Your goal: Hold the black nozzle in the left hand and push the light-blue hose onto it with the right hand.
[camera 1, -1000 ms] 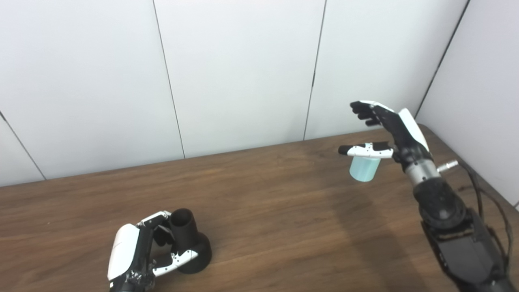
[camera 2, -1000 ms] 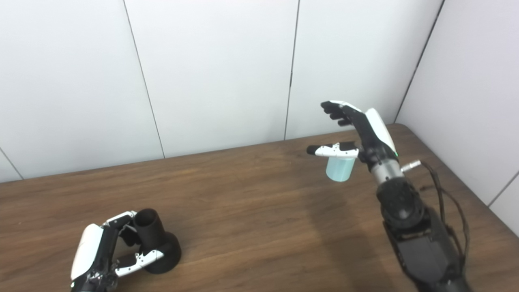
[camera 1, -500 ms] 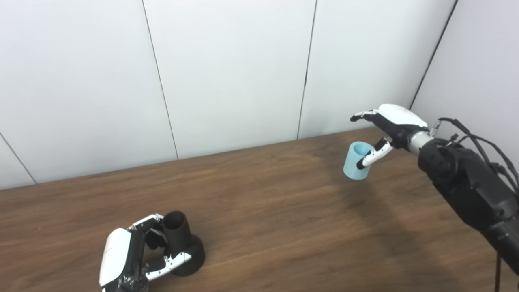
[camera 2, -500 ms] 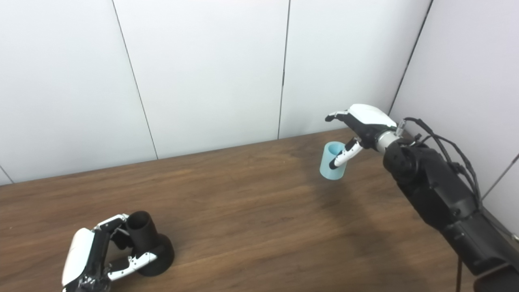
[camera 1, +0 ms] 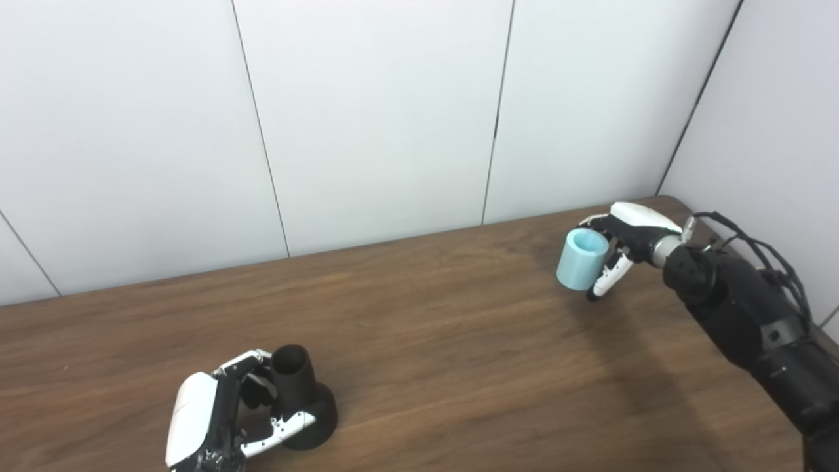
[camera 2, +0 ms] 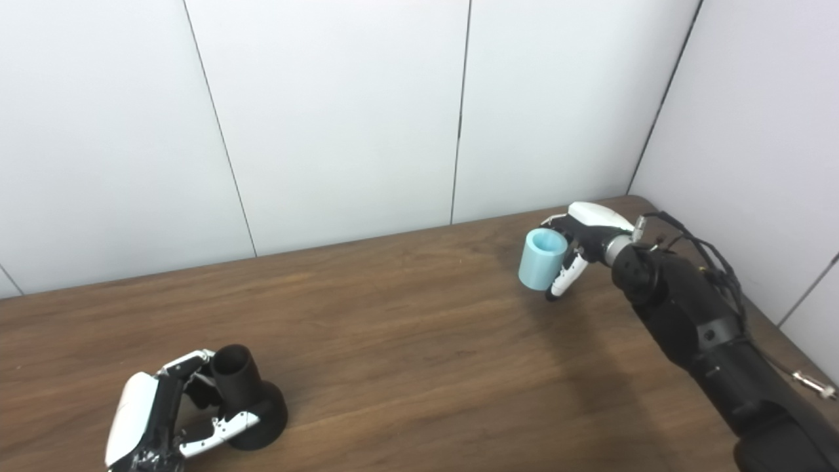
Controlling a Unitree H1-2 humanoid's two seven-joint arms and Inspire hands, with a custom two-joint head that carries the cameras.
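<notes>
- Left eye view: I see the left hand [camera 1: 216, 419] low at the near-left of the dark wooden table [camera 1: 419, 341], fingers and thumb curled round the black nozzle, a flared plastic piece with a round base and open tube top [camera 1: 300, 401].
- Nozzle stands upright on the table, base down, mouth up. Fingers wrap the neck, the thumb lies across the base front. I read that as a closed grasp.
- Right hand [camera 1: 623, 246] is at the far-right of the table, near the corner by the white panelled wall [camera 1: 367, 111]. Its fingers hook over the far side of the light-blue hose, a short stubby cylinder with an open end [camera 1: 580, 261]; the thumb points down just beside the hose's right side.
- Hose is tilted, open mouth facing up and toward me. I cannot tell if its bottom edge touches the table or sits just clear of it.
- Hose and nozzle are well apart, on opposite sides of the table.
- Right eye view: same layout, seen a little from the right. Left hand closed on the nozzle at the bottom-left corner.
- Right hand wraps the hose from behind; grip looks partial, thumb not clearly pressing on it.
- Black cables [camera 2: 711, 262] loop off the right forearm behind the wrist.
</notes>
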